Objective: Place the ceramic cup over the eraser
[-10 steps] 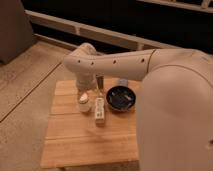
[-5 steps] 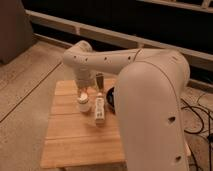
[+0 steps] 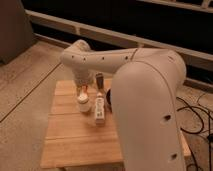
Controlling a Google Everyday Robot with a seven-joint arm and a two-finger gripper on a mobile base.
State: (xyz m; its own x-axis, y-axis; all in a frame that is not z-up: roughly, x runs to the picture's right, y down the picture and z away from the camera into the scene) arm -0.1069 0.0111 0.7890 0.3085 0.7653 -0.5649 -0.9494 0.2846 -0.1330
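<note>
The small white ceramic cup [image 3: 83, 103] stands on the wooden table [image 3: 75, 140], left of centre. The eraser [image 3: 99, 111], a white oblong block, lies just right of the cup, close beside it. My gripper [image 3: 83, 90] points down directly over the cup, well above its rim. My large white arm [image 3: 145, 100] reaches in from the right and fills the right half of the view.
The wide dark bowl [image 3: 109, 98] sits right of the eraser, mostly hidden behind my arm. A small dark upright object [image 3: 99, 80] stands at the back of the table. Concrete floor lies to the left, cables [image 3: 192, 112] to the right.
My arm has swung further across the view and now hides most of the dark bowl. The gripper stays over the cup. The cup and the eraser have not moved.
</note>
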